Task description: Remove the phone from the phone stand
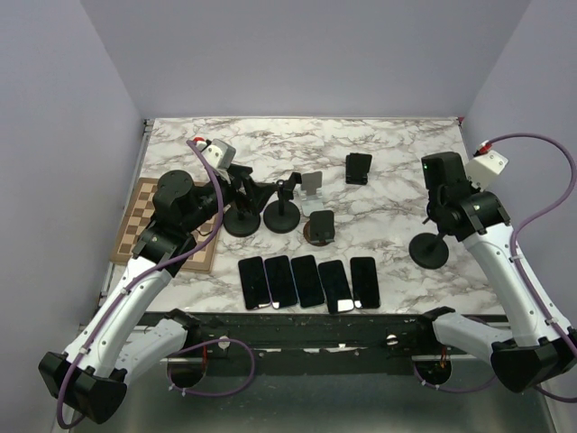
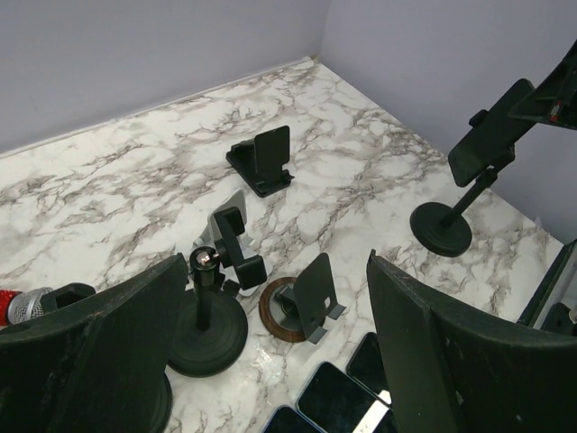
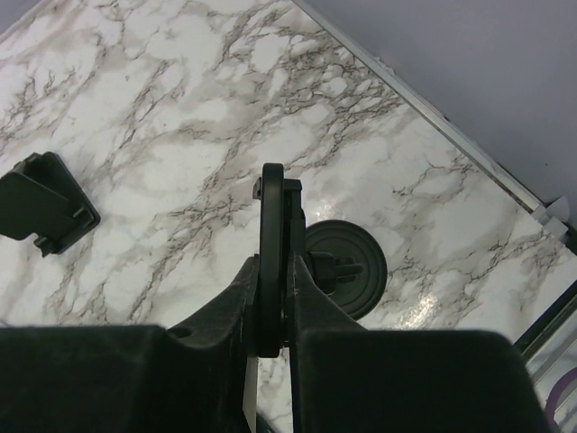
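Right wrist view: right gripper [image 3: 273,293] is clamping the phone [image 3: 272,225] front-to-back. Phone is showing edge-on, long axis running straight out from the gripper, sitting just above the stand [image 3: 347,262], whose round base is resting on the surface [image 3: 162,108].

Left wrist view: phone is leaning tilted atop the stand. Left gripper [image 2: 279,271] is hanging wide apart, holding nothing, well away from the stand.

Top view: right arm is reaching right over the stand, left arm is sitting far to the stand's left. So right arm is nearer by far; next move prob. needs a pull along the phone's long axis, up & clear of the stand.
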Controlling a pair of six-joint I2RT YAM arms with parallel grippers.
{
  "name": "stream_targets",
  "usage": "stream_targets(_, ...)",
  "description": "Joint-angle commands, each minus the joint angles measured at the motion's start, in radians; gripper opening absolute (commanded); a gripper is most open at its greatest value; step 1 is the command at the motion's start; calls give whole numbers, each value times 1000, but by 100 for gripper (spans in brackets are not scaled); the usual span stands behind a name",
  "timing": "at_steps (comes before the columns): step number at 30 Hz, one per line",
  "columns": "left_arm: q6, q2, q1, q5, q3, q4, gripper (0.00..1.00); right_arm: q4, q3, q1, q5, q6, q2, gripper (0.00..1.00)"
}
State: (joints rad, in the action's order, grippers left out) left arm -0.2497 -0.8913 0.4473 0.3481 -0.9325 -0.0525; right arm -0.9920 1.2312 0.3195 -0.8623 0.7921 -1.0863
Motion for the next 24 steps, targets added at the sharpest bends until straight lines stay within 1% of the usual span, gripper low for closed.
stream_targets(1,13,-2,4,-11,5,-9,89,56,23,-5,34,-88,6,5)
stream_targets(3,13,-3,4,-10,6,-9,89,101,25,-3,95,-157,10,1)
stream_targets(8,12,-6,4,-8,4,-9,89,162,51,-4,247,-290,-23,1)
stream_targets(12,12,-5,5,-7,4,-9,89,223,66,-4,467,-420,-43,1)
stream_targets(16,13,-3,5,-11,6,-9,89,246,83,-4,664,-506,-68,1)
stream_targets(20,13,-3,6,-9,6,-9,89,242,107,-4,835,-577,-91,1)
stream_targets(21,12,-4,6,-8,6,-7,89,243,110,-3,854,-588,-98,1)
stream_targets(24,9,-5,7,-1,6,-5,89,238,136,-4,1010,-603,-130,1)
